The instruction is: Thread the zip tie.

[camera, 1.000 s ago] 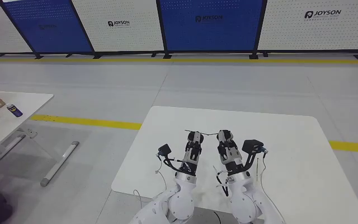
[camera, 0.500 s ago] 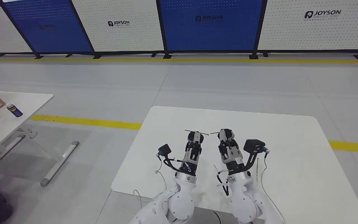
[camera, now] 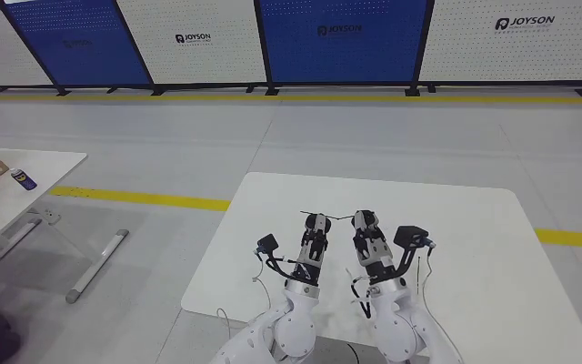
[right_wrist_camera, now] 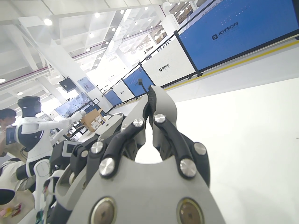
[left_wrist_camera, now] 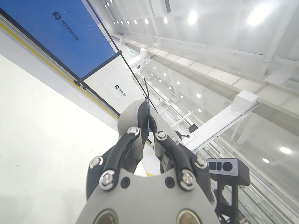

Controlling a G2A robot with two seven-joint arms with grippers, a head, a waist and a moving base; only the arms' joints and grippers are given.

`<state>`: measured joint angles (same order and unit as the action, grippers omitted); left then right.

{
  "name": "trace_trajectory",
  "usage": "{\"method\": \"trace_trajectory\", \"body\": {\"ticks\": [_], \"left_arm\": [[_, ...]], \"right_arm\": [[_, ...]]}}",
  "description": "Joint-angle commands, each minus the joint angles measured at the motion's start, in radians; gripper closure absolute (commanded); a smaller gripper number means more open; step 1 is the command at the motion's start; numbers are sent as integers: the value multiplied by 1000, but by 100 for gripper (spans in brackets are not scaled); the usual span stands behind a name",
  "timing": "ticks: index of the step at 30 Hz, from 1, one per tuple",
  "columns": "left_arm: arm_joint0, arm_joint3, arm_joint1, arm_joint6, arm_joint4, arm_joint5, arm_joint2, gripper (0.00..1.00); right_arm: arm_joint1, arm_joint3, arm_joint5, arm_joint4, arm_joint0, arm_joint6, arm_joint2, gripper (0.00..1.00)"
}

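Fingers of left gripper and right gripper stay clamped on the zip tie, right edged closer.

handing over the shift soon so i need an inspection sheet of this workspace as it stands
surface: white table, flat, rounded corners
job's things: zip tie held above the table between both grippers; nothing seen through its head
clutter: thin dark strip on the table beside the right arm
grippers: left gripper shut on the zip tie's tail end; right gripper shut just behind the head
cables: thin wires hang loose over the table's near part
surroundings: blue and white panels, yellow floor line, side table with a can
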<state>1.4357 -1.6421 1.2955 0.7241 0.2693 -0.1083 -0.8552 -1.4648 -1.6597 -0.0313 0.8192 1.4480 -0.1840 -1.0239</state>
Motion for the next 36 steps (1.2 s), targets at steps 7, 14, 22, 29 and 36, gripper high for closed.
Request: {"method": "trace_trajectory", "body": {"ticks": [7,14,22,29,36], "left_arm": [[0,0,0,0,0,0,0,100],[0,0,0,0,0,0,0,100],[0,0,0,0,0,0,0,100],[0,0,0,0,0,0,0,100],[0,0,0,0,0,0,0,100]], "right_arm": [[-3,13,-3,0,-8,6,6,100],[-5,11,-11,-4,-3,4,10,100],[-5,2,-5,2,7,-10,0,100],[-7,4,-7,6,3,-7,3,100],[-9,12,-7,15,-5,-10,4,100]]}}
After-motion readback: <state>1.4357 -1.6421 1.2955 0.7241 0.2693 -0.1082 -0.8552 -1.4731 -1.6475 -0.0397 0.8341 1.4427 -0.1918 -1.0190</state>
